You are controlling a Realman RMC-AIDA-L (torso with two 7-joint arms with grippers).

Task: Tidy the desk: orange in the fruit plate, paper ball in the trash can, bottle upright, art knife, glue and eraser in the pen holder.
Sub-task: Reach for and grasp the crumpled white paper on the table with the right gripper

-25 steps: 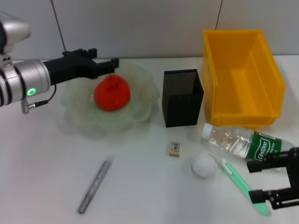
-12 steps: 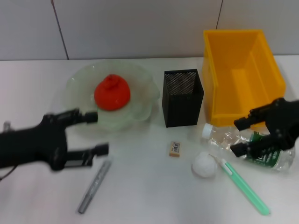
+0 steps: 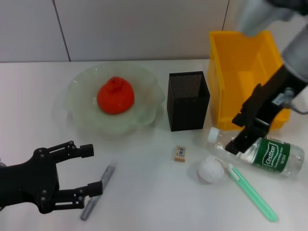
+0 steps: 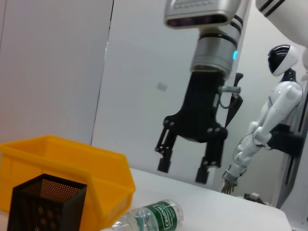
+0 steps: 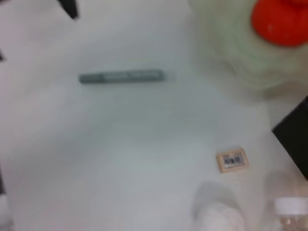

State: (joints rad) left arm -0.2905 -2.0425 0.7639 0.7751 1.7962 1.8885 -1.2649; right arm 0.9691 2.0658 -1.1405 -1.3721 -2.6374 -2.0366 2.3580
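Your right gripper [image 3: 244,132] is hanging over the cap end of the bottle [image 3: 257,149] with its jaws spread wide and nothing in them. My guess is it's lining up to grab the paper ball; the bottle is lying on its side just in front of the yellow bin [image 3: 248,79]. The arm comes in steeply from the upper right, fingers pointing down and toward the middle of the desk; the left wrist view shows that same gripper [image 4: 186,168] gaping above the bottle [image 4: 151,219].

Your left gripper [image 3: 84,173] sits low at the near left, also wide open and empty. One finger is almost on the grey glue stick [image 3: 97,191], so that looks like its next pick. That arm lies nearly flat, reaching in from the left edge.

Working down by size:
- The yellow bin is presumably the trash can. It looks empty inside.
- The green glass fruit plate [image 3: 82,113] already has the orange [image 3: 115,95] in it, so that bit looks done.
- The black mesh pen holder [image 3: 188,101] is upright between plate and bin.
- The green art knife [image 3: 249,191] lies near the bottle, one end by the paper ball [image 3: 210,171].
- The eraser [image 3: 180,153] is in front of the pen holder, still waiting.
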